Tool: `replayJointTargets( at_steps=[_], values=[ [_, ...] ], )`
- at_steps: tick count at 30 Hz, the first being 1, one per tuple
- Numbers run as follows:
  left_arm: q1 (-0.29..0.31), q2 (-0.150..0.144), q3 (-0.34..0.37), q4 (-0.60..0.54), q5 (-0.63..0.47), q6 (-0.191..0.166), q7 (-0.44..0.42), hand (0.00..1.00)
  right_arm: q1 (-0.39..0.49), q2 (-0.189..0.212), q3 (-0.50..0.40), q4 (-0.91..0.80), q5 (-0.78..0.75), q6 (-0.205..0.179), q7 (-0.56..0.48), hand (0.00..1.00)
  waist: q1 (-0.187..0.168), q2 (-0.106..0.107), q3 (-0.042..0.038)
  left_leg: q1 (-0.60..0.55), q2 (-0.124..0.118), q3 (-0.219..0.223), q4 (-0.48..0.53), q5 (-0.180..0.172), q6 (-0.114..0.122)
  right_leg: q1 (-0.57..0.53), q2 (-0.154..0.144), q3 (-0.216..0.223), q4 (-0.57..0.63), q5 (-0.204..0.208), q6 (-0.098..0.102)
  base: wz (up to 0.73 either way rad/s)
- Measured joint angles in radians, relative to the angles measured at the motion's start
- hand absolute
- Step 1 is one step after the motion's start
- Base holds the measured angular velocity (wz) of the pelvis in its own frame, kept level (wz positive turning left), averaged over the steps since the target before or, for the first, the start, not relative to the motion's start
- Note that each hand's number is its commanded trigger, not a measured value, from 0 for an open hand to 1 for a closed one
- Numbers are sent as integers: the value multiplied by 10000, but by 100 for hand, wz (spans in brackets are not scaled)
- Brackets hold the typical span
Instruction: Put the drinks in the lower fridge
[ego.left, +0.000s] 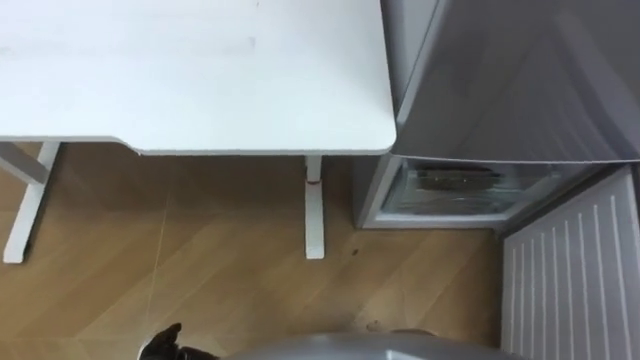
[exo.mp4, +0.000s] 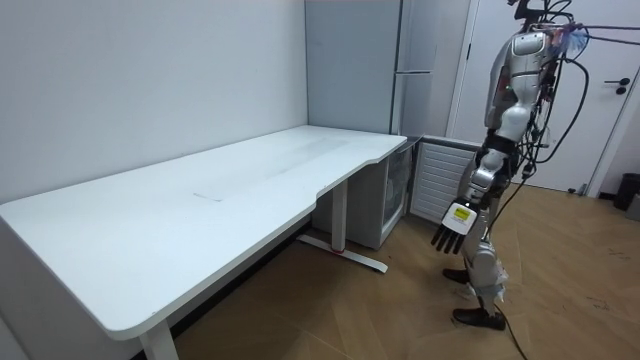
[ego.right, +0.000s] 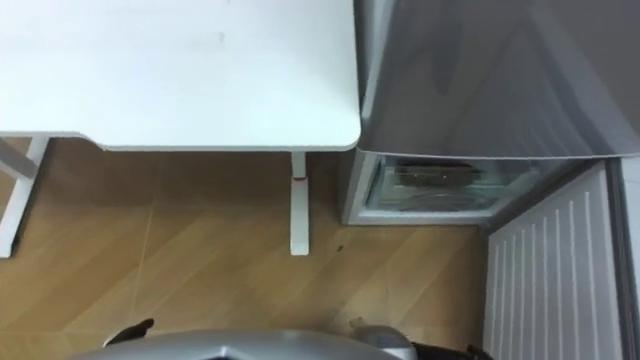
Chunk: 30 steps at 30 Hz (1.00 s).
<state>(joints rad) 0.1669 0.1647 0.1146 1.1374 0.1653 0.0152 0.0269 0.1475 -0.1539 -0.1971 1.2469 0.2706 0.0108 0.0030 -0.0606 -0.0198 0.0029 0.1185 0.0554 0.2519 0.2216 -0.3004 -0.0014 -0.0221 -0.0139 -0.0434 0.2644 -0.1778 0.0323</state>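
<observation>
Left hand (exo.mp4: 455, 222) hangs empty, fingers straight | lower fridge (ego.left: 450, 190) door (ego.left: 570, 270) open for loading | I judge drinks unfetched.

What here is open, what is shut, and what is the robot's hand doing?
Lower fridge door: swung open.
Upper fridge door: shut.
Room door: shut.
Left hand: open, hanging at its side, holding nothing.

A long white desk (exo.mp4: 200, 200) stands on the wooden floor (ego.left: 200, 260), along a pale wall (exo.mp4: 150, 80).
</observation>
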Motion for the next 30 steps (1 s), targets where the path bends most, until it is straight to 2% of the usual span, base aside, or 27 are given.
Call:
replayJointTargets(
  at_steps=[3,8,10,12,14,17,20,21,24,30],
  values=[
    [1,133,6,-12,155,-24,11,0,14,-45,-327,-1059,-1209,-22,-617,0,-36,-48,18,-46,-3,384,11,13,24,-323,4,204,208,44,-13,-34],
    [0,156,46,-6,245,-106,17,0,-148,-99,-685,-3351,-2664,-161,-1927,0,-182,-125,17,-47,-45,657,-85,4,58,-617,28,470,337,90,-11,-21],
    [-8,235,47,-7,244,-109,17,0,-328,-338,-887,-4126,-2989,-305,-2449,0,-235,-144,13,-30,-78,745,-126,25,90,-676,14,525,461,96,-3,-15],
    [7,484,49,-22,258,-124,10,0,-380,-748,-1027,-4954,-3329,-557,-3055,0,-265,-261,-14,20,-93,775,-166,37,102,-688,6,520,492,96,0,0],
    [133,582,337,-159,274,-122,7,0,-367,-844,-1313,-5839,-3507,-553,-3347,0,-252,-351,-20,121,-102,897,-218,55,97,-775,22,530,615,95,2,-18],
    [338,584,764,-316,475,-132,39,0,-248,-844,-1622,-7149,-3596,-808,-4039,0,-273,-426,-40,149,-122,1109,-303,55,99,-839,35,539,652,95,1,-23],
    [440,528,880,-529,740,-119,52,0,-78,-847,-1900,-8322,-3635,-775,-4519,0,-316,-630,-52,115,-132,1276,-345,55,100,-971,33,535,688,96,2,-17],
    [574,516,933,-584,817,-114,49,0,-77,-859,-2034,-8785,-3636,-789,-4740,0,-348,-648,-5,98,-127,1311,-364,55,100,-982,43,527,687,96,2,-14],
    [666,511,988,-820,992,-53,41,0,-68,-945,-2318,-9245,-3633,-838,-5114,0,-482,-776,-67,116,-92,1330,-458,53,97,-982,66,436,626,100,-4,-2],
    [1062,460,977,-1926,1108,116,11,0,127,-991,-2691,-9906,-3560,-833,-5547,0,-570,-722,-90,177,-26,1456,-499,70,69,-864,147,417,383,164,-19,-5]
  ],
)
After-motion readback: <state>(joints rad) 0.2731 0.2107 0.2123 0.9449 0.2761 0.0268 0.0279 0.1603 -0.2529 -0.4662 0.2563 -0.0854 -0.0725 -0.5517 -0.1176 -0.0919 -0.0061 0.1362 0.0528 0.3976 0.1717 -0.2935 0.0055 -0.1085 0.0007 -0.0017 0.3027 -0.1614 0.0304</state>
